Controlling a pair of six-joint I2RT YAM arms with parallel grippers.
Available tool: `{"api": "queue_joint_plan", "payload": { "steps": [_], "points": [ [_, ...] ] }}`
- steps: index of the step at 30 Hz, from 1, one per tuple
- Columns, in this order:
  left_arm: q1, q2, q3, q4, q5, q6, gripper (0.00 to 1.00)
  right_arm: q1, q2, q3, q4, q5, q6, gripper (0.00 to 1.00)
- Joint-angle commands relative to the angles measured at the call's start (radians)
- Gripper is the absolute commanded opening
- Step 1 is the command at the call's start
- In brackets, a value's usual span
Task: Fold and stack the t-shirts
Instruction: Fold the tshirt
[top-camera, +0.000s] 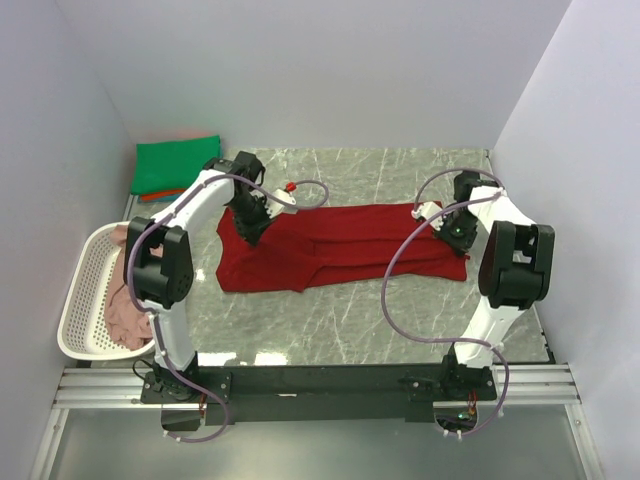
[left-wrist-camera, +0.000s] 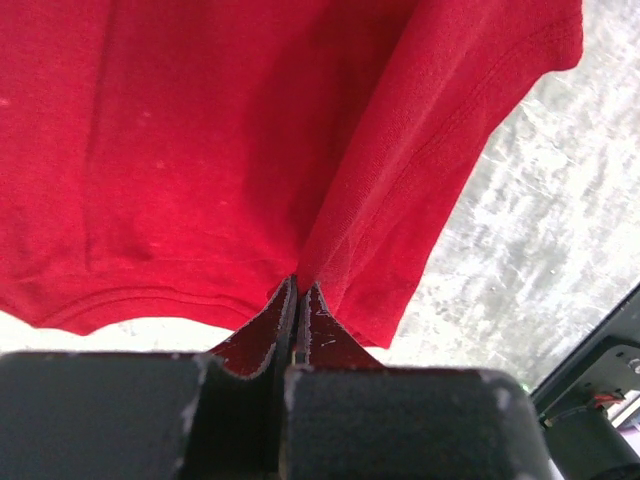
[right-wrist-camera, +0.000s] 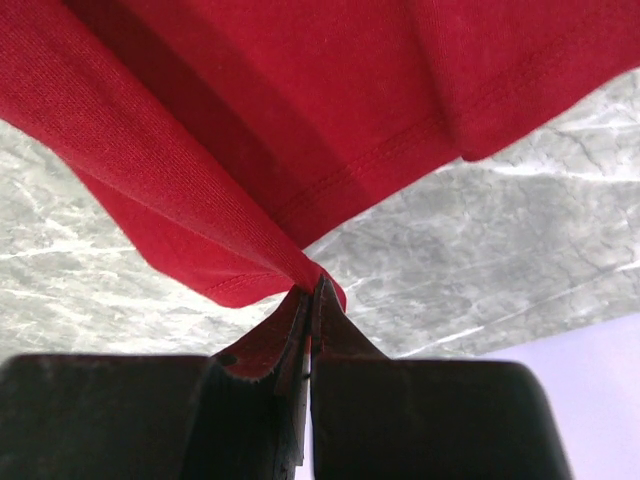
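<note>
A dark red t-shirt (top-camera: 340, 245) lies stretched across the middle of the marble table. My left gripper (top-camera: 250, 232) is shut on its left end; the left wrist view shows the cloth (left-wrist-camera: 220, 150) pinched between the closed fingertips (left-wrist-camera: 298, 290). My right gripper (top-camera: 455, 232) is shut on its right end; the right wrist view shows a fold of red cloth (right-wrist-camera: 250, 130) clamped at the tips (right-wrist-camera: 312, 290). A folded green t-shirt (top-camera: 175, 165) lies on an orange-red one (top-camera: 150, 196) at the far left. A dusty pink t-shirt (top-camera: 125, 315) sits in the basket.
A white plastic lattice basket (top-camera: 85, 290) stands at the left table edge. White walls close in the left, back and right sides. The black rail (top-camera: 320, 380) with both arm bases runs along the near edge.
</note>
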Motion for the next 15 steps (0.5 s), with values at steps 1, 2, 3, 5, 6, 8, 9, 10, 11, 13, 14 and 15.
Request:
{"api": "queue_joint_plan", "payload": {
  "steps": [1,2,3,5,6,8,9,10,11,13,14,15],
  "points": [
    [0.006,0.024,0.061,-0.008,0.019,0.019,0.01,-0.002,0.020,0.044,-0.014,0.009,0.007,0.00],
    [0.006,0.030,0.064,-0.005,0.019,0.019,0.01,-0.002,0.024,0.048,-0.011,0.008,0.008,0.00],
    [0.006,0.034,0.070,-0.004,0.019,0.018,0.01,0.000,0.031,0.056,-0.009,0.006,0.010,0.00],
    [0.008,0.047,0.075,0.004,0.021,0.015,0.01,0.004,0.044,0.067,-0.005,0.000,0.019,0.00],
    [0.008,0.051,0.077,0.006,0.019,0.015,0.01,0.009,0.051,0.082,-0.006,-0.002,0.022,0.00],
    [0.009,0.059,0.074,0.013,0.018,0.015,0.01,0.013,0.066,0.096,-0.006,-0.006,0.031,0.00],
    [0.011,0.062,0.069,0.018,0.015,0.013,0.01,0.015,0.069,0.105,-0.003,-0.006,0.035,0.00],
    [0.011,0.067,0.067,0.022,0.013,0.015,0.01,0.016,0.077,0.108,0.000,-0.006,0.039,0.00],
    [0.012,0.068,0.064,0.024,0.013,0.013,0.01,0.019,0.078,0.116,0.002,-0.006,0.039,0.00],
    [0.018,0.068,0.055,0.030,0.004,0.016,0.01,0.021,0.086,0.120,0.003,-0.008,0.039,0.00],
    [0.020,0.068,0.049,0.036,0.001,0.016,0.01,0.023,0.087,0.122,0.006,-0.008,0.041,0.00],
    [0.024,0.067,0.047,0.038,-0.004,0.018,0.01,0.026,0.089,0.122,0.008,-0.008,0.041,0.00]
  ]
}}
